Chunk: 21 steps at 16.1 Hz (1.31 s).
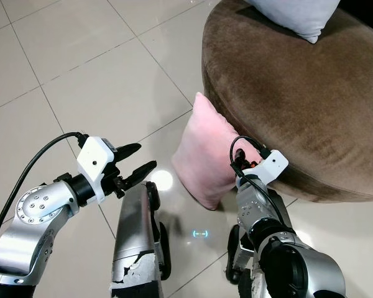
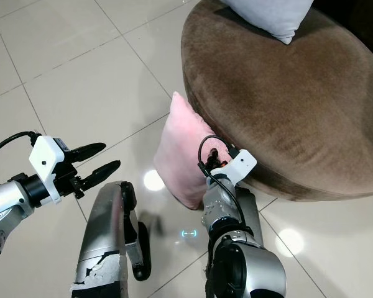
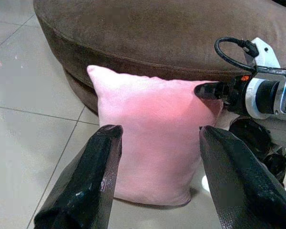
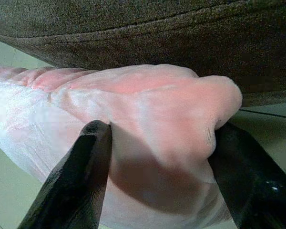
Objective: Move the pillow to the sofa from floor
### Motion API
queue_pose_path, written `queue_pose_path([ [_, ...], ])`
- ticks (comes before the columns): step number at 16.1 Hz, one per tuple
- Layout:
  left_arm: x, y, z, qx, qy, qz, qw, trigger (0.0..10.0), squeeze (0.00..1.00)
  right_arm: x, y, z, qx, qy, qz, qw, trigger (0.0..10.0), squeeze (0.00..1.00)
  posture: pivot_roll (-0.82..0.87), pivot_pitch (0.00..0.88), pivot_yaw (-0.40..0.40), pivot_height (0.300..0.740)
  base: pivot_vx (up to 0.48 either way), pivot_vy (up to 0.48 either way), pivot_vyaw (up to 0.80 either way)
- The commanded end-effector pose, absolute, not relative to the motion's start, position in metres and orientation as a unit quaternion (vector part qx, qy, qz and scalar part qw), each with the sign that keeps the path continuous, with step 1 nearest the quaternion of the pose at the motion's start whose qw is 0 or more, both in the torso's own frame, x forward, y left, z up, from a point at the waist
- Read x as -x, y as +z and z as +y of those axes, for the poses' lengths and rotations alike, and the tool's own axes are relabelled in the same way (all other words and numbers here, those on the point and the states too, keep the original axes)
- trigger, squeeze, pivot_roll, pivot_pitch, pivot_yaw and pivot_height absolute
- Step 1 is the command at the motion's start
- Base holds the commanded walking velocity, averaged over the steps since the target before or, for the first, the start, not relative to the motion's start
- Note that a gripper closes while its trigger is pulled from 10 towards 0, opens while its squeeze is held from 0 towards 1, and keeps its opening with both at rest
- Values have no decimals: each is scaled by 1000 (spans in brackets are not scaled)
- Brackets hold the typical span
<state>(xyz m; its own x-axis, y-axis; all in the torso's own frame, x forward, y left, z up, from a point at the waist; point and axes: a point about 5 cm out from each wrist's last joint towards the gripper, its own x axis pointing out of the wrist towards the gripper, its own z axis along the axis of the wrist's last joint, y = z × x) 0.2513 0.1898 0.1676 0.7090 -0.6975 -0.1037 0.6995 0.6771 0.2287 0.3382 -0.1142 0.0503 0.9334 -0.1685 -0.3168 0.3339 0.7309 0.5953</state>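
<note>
Tiled floor (image 1: 81,74), grey cushion (image 1: 295,15) on sofa (image 1: 311,105)

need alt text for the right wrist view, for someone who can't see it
Close up, the right gripper's two black fingers straddle the top corner of a pink pillow, one on each side of the bulging fabric. Just behind the pillow runs the brown sofa's side, with pale tiled floor showing at the edges.
</note>
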Motion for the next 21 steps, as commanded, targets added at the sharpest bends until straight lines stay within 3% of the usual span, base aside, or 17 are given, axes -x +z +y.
queue_pose_path([
  [1, -247, 168, 193, -133, -381, 9, 915, 10000, 0, -332, 43, -98, -355, -130, 145, 914, 0, 0, 391, 380, 74, 515, 0, 0, 0],
  [21, -250, 163, 194, -131, -374, 7, 918, 10000, 0, -335, 47, -101, -363, -117, 130, 915, 0, 0, 389, 359, 61, 515, 0, 0, 0],
])
